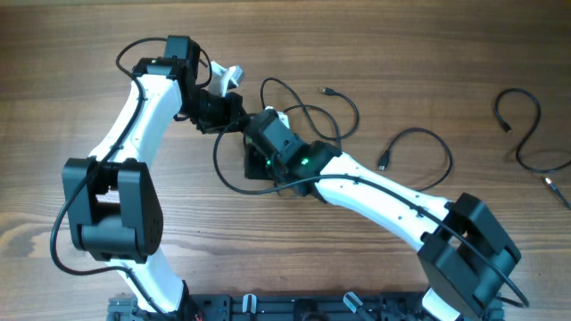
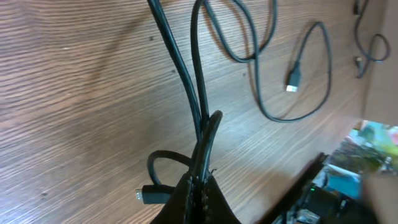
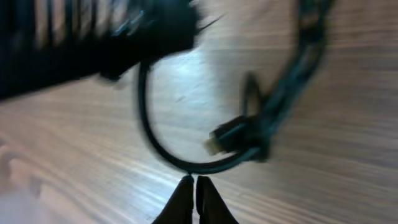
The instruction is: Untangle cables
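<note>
Cables (image 1: 308, 109) lie in loose black loops on the wooden table (image 1: 71, 53) in the overhead view, just past centre toward one o'clock, and a separate cord (image 1: 539, 120) at three o'clock runs off the frame edge. The left gripper (image 1: 234, 114) and right gripper (image 1: 259, 125) meet at the near end of the tangle, where the arms hide their fingertips and the strands under them. In the left wrist view the left gripper (image 2: 200, 186) is clenched on a bundle of cables (image 2: 198, 106) rising toward twelve o'clock, with a small plug (image 2: 147, 195) just beside it at nine o'clock and a silver-tipped plug (image 2: 292, 81) at two o'clock. The right wrist view is blurred: the right gripper (image 3: 196, 186) is pressed closed on nothing, a cable loop (image 3: 146, 130) curves just above its tips, a plug (image 3: 225, 135) lies at one o'clock, and a dark mass (image 3: 93, 37) at eleven o'clock cannot be made out.
</note>
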### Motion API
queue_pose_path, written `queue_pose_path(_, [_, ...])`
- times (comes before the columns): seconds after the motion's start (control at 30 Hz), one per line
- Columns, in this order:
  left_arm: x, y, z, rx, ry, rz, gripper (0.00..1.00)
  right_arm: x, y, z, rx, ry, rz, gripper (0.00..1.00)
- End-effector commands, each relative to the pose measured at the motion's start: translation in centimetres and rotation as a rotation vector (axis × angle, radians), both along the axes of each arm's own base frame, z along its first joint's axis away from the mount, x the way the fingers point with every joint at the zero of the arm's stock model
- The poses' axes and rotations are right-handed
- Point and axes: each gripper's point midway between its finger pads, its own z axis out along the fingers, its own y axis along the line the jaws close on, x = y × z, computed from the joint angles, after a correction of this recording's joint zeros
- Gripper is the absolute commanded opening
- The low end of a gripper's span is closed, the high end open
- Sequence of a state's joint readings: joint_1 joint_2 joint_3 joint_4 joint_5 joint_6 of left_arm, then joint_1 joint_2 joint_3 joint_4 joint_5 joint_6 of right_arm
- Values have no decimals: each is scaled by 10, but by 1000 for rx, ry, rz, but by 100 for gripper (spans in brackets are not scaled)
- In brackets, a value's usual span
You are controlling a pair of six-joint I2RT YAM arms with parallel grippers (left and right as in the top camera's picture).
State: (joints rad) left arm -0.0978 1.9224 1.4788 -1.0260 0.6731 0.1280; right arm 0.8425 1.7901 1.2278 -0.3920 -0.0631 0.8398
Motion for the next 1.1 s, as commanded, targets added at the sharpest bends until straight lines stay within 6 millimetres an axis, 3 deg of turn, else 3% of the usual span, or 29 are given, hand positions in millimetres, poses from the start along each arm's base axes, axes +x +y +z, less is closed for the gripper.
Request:
queue_pose_path(0.0, [6,11,-2,77,-29,14,4,25,-25,-9,-57,-16,-96,22])
queue_pose_path(0.13, [10,18,-7,130,-47,17,4,42,-44,-10,-53,-5,-166,29])
queue_pose_path(0.27, [9,19,-8,137,-75,-27,4,51,-53,-9,-52,-6,-193,30])
queue_pose_path(0.33, [8,18,-8,136,-74,-32,4,52,-55,-9,-53,-7,-198,36])
queue_pose_path(0.47, [-6,-3,6,-11,-101,-154,4,53,-57,-9,-70,-24,-175,41])
queue_pose_path(1.07, [-36,-33,42,-300,-162,-332,4,61,-66,-11,-122,-70,-201,41])
